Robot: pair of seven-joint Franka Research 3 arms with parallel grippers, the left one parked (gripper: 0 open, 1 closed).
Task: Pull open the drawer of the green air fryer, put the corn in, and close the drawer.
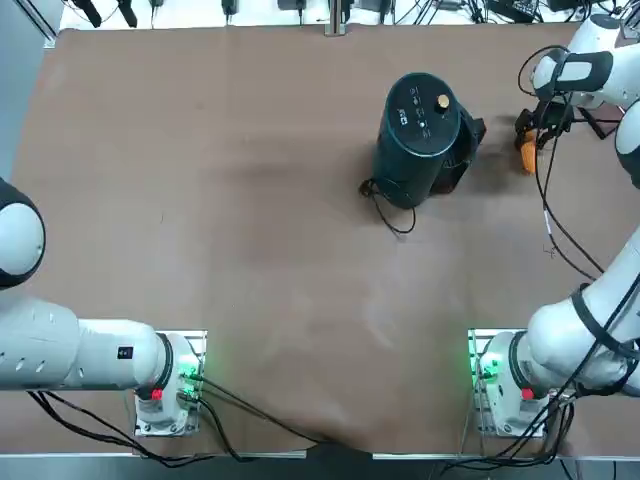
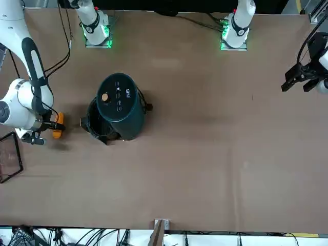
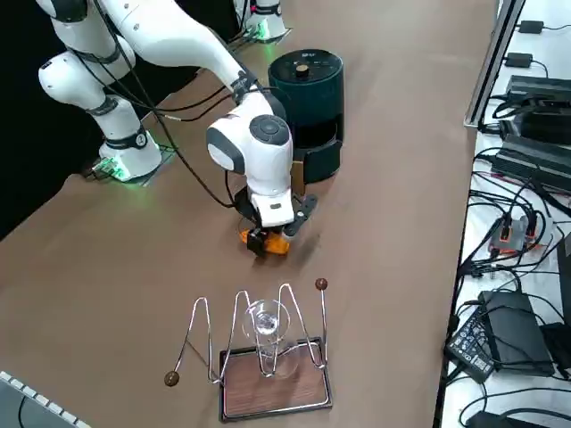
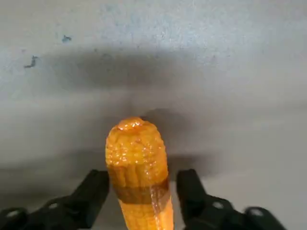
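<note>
Brown bench (image 1: 250, 230) edged by cables, fryer (image 1: 420, 135) standing with drawer (image 1: 466, 150) out, right pincer (image 4: 142, 191) down beside it, fingers (image 4: 91, 194) apart astride corn (image 4: 138, 167), narrow gaps either side.

On the table stood one green air fryer (image 1: 420, 135) with one drawer (image 1: 462, 155), one corn (image 4: 138, 167) and one wire stand (image 3: 263, 357).
</note>
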